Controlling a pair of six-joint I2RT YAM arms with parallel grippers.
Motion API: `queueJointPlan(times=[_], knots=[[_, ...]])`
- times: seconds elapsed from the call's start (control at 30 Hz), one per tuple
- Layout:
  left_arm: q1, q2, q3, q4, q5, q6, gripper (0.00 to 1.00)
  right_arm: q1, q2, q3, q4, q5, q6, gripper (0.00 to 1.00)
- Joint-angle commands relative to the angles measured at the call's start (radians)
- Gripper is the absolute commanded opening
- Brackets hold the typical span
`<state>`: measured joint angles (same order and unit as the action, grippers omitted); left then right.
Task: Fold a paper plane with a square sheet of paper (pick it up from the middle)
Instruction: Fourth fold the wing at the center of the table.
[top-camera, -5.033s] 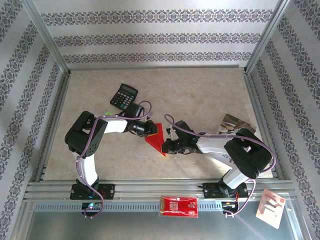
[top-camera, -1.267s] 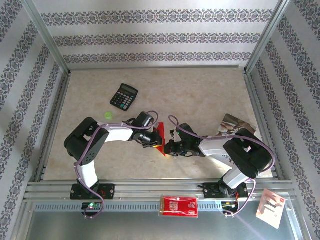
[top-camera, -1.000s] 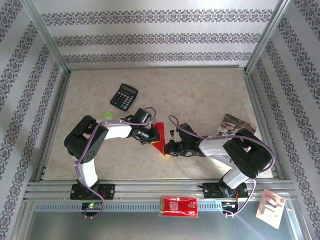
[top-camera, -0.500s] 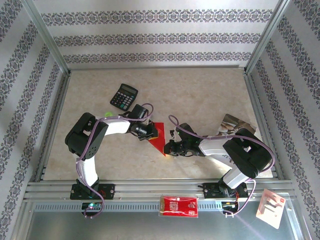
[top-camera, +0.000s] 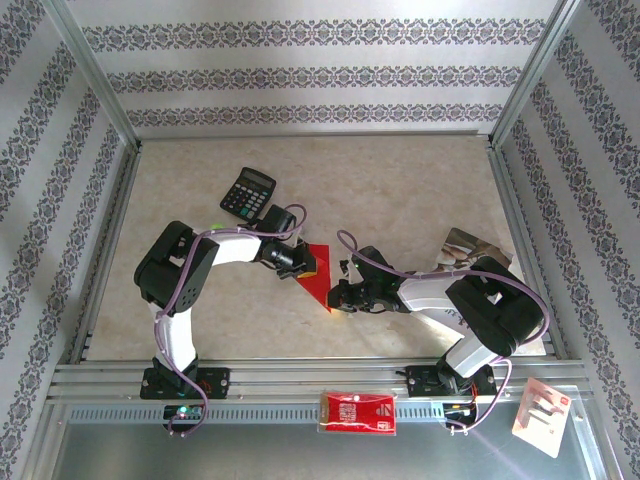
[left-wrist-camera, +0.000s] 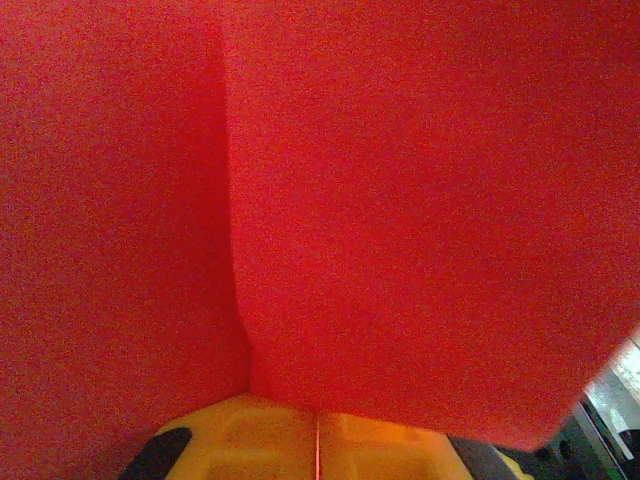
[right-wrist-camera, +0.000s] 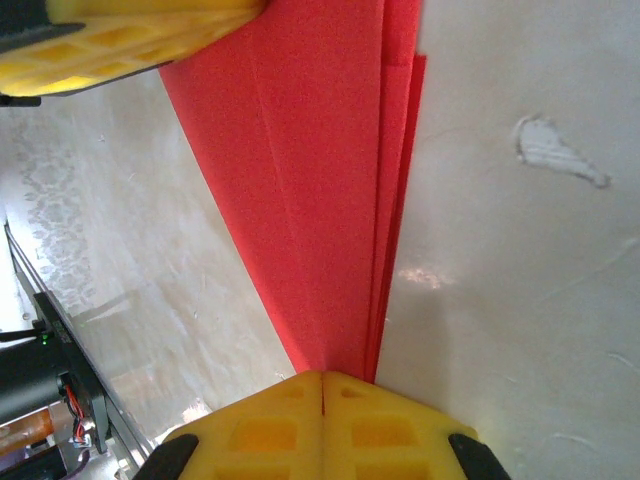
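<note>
Left gripper had its yellow pads pressed together on the far left edge of the red paper plane, with only a thin red line showing in the seam between them in its wrist view. Right gripper was likewise closed, its pads meeting on the plane's narrow near tip. The plane was stretched between the two grippers near the middle of the table, slightly toward the near edge. In the right wrist view it appeared as a long pointed shape of several stacked folds, with creases running along its length. One finger of the left gripper showed at the far end of the paper in that view.

From the left wrist camera the paper lay so close that it blocked nearly everything else. From above, both grippers covered the ends of the plane, so its full outline could not be made out.

A black calculator lay on the table beyond the left arm, close to its wrist but apart from the paper. A grey printed booklet lay to the right, partly hidden under the right arm. On the metal ledge in front of the bases sat a red-and-white packet, and a white card with red print lay farther right.
</note>
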<state>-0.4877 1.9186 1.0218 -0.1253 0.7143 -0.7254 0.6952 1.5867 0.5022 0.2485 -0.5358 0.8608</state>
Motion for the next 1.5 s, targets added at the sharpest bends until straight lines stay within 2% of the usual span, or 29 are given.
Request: queueJointPlan(times=[0.0, 0.8, 1.23, 1.33, 1.47], knots=[[0.063, 0.032, 0.042, 0.024, -0.132, 0.030, 0.09, -0.008, 0.061, -0.042, -0.181, 0.071, -0.031, 0.00], [0.151, 0.141, 0.182, 0.006, -0.120, 0.036, 0.12, -0.016, 0.053, -0.040, -0.201, 0.072, -0.042, 0.00], [0.211, 0.221, 0.311, -0.036, -0.129, 0.044, 0.12, -0.019, 0.031, -0.045, -0.213, 0.070, -0.049, 0.00], [0.224, 0.197, 0.332, -0.045, -0.118, 0.039, 0.14, -0.019, 0.024, -0.035, -0.216, 0.058, -0.066, 0.00], [0.223, 0.065, 0.245, 0.005, -0.116, 0.012, 0.21, -0.019, -0.035, 0.010, -0.242, 0.015, -0.134, 0.00]])
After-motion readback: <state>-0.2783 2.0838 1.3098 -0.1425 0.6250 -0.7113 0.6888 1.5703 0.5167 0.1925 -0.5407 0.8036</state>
